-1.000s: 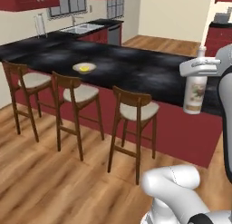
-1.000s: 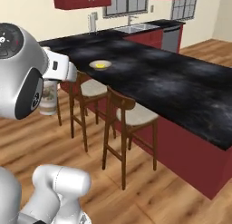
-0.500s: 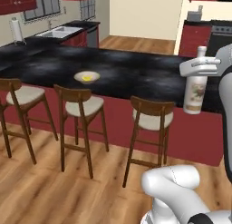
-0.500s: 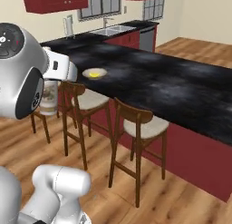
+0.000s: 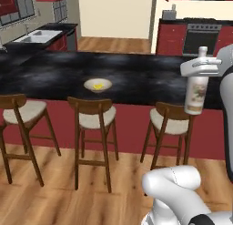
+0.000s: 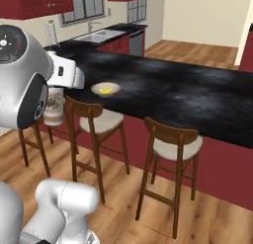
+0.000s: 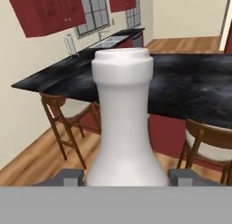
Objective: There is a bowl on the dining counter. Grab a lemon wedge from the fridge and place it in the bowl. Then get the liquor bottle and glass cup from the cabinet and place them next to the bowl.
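Observation:
My gripper [image 5: 200, 66] is shut on the neck of the liquor bottle [image 5: 196, 91], a pale off-white bottle held upright at the right, just off the near edge of the dining counter [image 5: 145, 78]. In the hand view the liquor bottle [image 7: 123, 128] stands between my fingertips [image 7: 68, 175]. In the right base view the liquor bottle [image 6: 53, 107] hangs partly behind my arm. The bowl [image 5: 97, 84] rests on the counter to the left of the bottle, with the yellow lemon wedge [image 5: 96, 87] inside it. It is also seen as the bowl [image 6: 105, 88] on the dining counter [image 6: 192, 97]. The glass cup and fridge are out of view.
Three wooden stools with cream seats line the counter's near side, at left [image 5: 22, 112], under the bowl [image 5: 93, 119] and below the bottle [image 5: 170, 121]. A sink [image 5: 38, 36] and a stove [image 5: 202, 35] stand behind. Red wall cabinets [image 7: 50, 10] hang at the back.
The base has driven, so the whole scene has slid: the counter, stools and bowl now sit more squarely in front. The bottle stays in my gripper, unchanged.

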You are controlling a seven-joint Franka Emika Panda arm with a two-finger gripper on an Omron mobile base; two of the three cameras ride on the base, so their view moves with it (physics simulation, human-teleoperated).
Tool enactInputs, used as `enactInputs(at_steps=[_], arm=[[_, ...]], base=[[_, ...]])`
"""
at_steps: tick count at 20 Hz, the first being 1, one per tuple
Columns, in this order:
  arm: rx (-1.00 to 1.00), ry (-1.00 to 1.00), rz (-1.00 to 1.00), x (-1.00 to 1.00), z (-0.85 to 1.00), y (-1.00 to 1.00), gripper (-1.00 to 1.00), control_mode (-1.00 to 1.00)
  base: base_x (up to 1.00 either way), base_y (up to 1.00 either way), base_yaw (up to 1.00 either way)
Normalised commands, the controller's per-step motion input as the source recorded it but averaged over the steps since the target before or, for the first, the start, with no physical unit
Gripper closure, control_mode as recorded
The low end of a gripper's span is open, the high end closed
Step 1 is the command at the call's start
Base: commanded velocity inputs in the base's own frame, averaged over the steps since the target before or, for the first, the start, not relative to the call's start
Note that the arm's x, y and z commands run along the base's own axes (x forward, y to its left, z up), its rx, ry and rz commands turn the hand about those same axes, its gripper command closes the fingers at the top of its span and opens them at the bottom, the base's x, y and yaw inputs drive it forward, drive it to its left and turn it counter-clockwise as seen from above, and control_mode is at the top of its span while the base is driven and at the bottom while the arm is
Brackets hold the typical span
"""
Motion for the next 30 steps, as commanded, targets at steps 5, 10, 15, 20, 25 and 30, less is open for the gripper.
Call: enactInputs(at_steps=[5,10,15,20,25,30], arm=[[0.00,0.00,0.00,0.00,0.00,0.00,1.00,1.00],[0.00,0.00,0.00,0.00,0.00,0.00,1.00,1.00],[0.00,0.00,0.00,0.00,0.00,0.00,1.00,1.00],[0.00,0.00,0.00,0.00,0.00,0.00,1.00,1.00],[0.00,0.00,0.00,0.00,0.00,0.00,1.00,1.00],[-0.02,0.00,-0.02,0.12,-0.01,0.14,1.00,-1.00]], base=[[0.45,0.96,-0.37],[0.48,0.89,-0.35],[0.72,0.83,-0.31],[0.97,0.58,-0.28],[1.00,0.50,-0.26],[0.69,0.47,-0.16]])
